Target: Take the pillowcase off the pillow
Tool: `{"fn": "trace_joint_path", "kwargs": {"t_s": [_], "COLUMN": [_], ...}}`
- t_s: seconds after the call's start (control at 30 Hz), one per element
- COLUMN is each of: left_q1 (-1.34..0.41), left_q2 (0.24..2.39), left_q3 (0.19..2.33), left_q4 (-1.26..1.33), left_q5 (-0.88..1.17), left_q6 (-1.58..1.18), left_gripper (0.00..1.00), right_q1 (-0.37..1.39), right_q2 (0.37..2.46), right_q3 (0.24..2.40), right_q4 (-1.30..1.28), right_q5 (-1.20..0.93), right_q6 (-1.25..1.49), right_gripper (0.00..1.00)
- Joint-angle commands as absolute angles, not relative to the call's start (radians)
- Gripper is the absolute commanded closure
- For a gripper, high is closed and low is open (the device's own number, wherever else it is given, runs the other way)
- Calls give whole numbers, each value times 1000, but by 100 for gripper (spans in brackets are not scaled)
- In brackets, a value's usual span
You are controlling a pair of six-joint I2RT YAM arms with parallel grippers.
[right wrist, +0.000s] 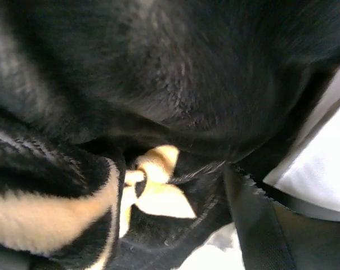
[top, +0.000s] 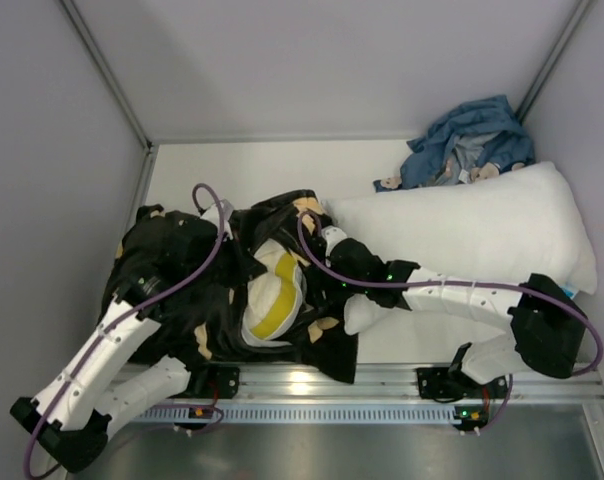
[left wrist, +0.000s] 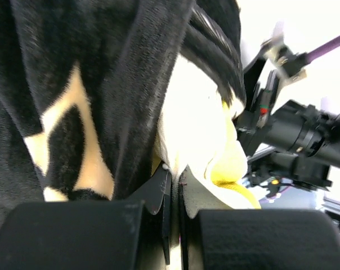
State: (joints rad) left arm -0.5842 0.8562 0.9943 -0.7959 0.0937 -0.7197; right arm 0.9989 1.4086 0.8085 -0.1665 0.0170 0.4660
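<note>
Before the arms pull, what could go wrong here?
The left fingers are shut just where the pillowcase meets the pillow; they may pinch both, so pulling could drag the pillow along.
The purple cable loops over the pillowcase and might snag in the fabric.
The right fingers sit deep in dark fabric; they are open and have no grip on it.

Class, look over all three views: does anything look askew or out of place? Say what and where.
The pillowcase lies bunched and twisted left of centre, with the pillow bulging partly out of it. A crumpled blue cloth bundle sits at the far right, beside the white pillow.
</note>
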Motion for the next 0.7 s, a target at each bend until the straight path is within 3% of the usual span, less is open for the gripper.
{"fn": "trace_joint_path", "kwargs": {"t_s": [0.0, 0.1, 0.67], "left_q1": [-574, -574, -574], "left_q2": [772, 762, 738], "left_q3": [985, 974, 959], "left_q4": [-747, -753, -752], "left_q5": [121, 114, 146], "left_q6": [-742, -739, -742], "left_gripper": [100, 100, 100], "right_q1": [1005, 1005, 1029], "right_q2": [1297, 1276, 1433], "right_q3": [928, 998, 1241], "right_q4": [-245, -268, -322], "right_q5": [69, 43, 76], "right_q6": [359, 328, 321], "right_gripper": [16, 7, 19]}}
